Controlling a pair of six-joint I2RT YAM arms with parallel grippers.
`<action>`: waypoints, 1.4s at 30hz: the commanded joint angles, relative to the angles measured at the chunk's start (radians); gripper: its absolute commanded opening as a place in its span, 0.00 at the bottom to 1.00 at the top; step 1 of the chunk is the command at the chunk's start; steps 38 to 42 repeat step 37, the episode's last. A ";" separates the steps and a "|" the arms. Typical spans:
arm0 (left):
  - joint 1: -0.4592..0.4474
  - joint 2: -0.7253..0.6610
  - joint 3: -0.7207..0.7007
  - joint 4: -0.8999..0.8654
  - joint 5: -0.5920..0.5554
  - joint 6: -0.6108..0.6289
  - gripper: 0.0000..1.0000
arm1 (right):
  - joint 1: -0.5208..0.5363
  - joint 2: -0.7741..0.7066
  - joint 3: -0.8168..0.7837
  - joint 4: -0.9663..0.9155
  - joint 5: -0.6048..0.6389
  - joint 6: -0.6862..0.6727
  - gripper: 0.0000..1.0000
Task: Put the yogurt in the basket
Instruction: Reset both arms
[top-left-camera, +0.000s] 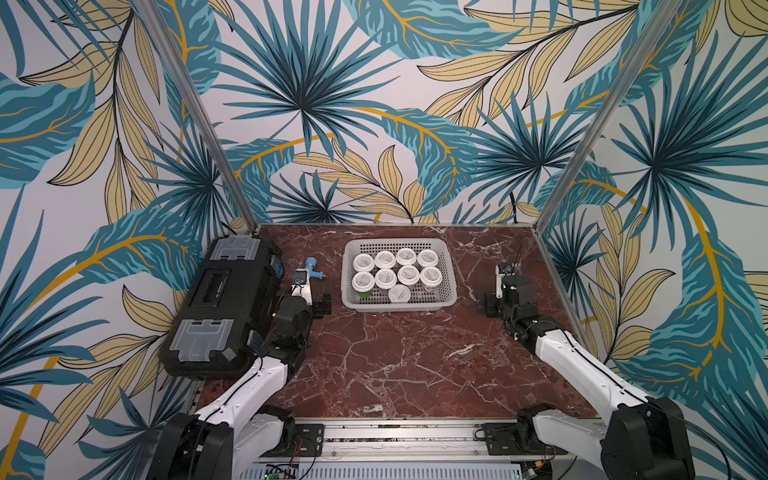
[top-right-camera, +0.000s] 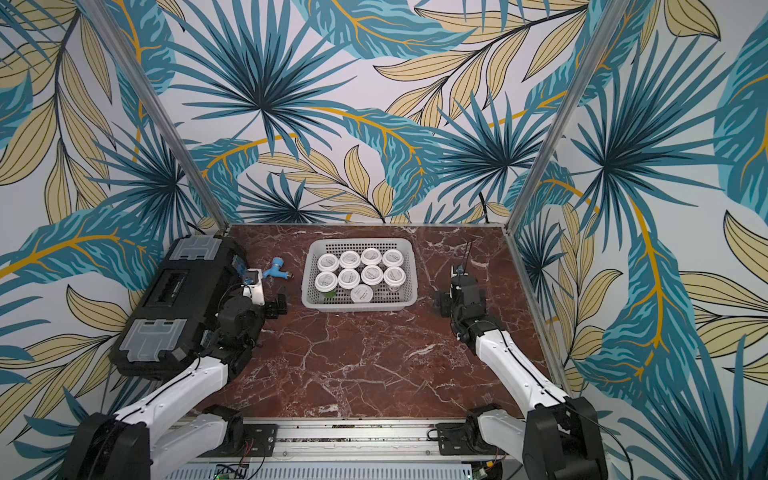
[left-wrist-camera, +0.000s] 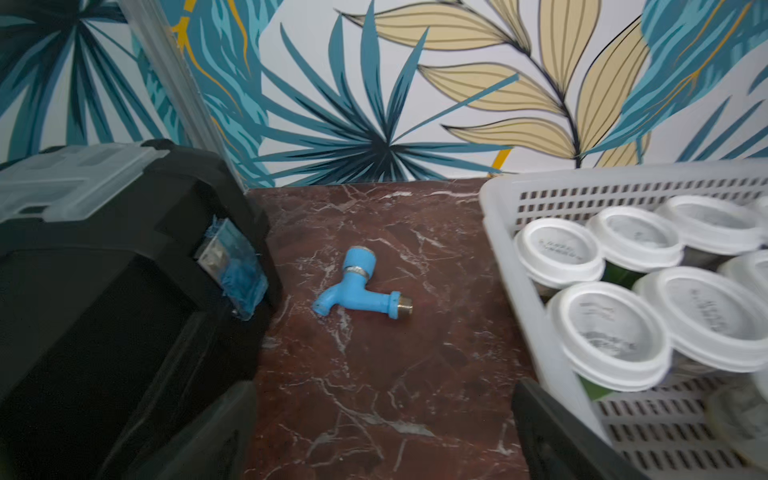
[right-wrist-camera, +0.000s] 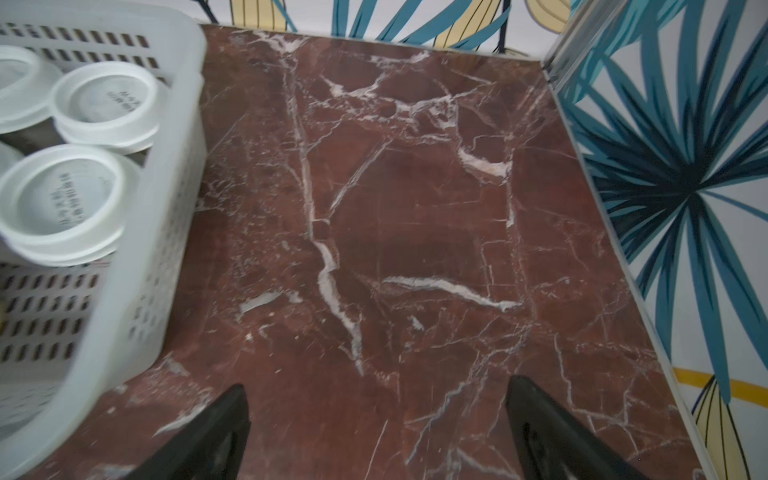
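Observation:
The pale basket (top-left-camera: 399, 306) (top-right-camera: 357, 306) stands at the back middle of the marble table. Several yogurt cups (top-left-camera: 385, 277) (top-right-camera: 348, 277) with white lids sit upright inside it in two rows, and one more cup (top-left-camera: 399, 294) stands nearer the front wall. My left gripper (top-left-camera: 322, 305) (top-right-camera: 276, 307) hovers just left of the basket, open and empty. In the left wrist view the basket wall (left-wrist-camera: 523, 291) and yogurt lids (left-wrist-camera: 611, 328) lie beside the gripper (left-wrist-camera: 382, 388). My right gripper (top-left-camera: 490, 306) (right-wrist-camera: 378, 384) is open over bare table to the right of the basket (right-wrist-camera: 166, 208).
A large black toolbox (top-left-camera: 224, 303) (left-wrist-camera: 104, 291) fills the left side, close to my left arm. A small blue fitting (top-left-camera: 312, 268) (left-wrist-camera: 357, 286) lies between the toolbox and the basket. Patterned walls with aluminium posts (top-left-camera: 582, 137) enclose the table on three sides.

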 joint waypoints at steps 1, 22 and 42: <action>0.048 0.135 -0.034 0.250 0.061 0.102 1.00 | -0.063 0.090 -0.081 0.351 0.036 -0.053 1.00; 0.092 0.414 0.024 0.387 0.130 0.101 1.00 | -0.166 0.324 -0.222 0.881 -0.265 -0.017 1.00; 0.092 0.415 0.030 0.379 0.130 0.101 1.00 | -0.145 0.323 -0.225 0.887 -0.243 -0.036 0.99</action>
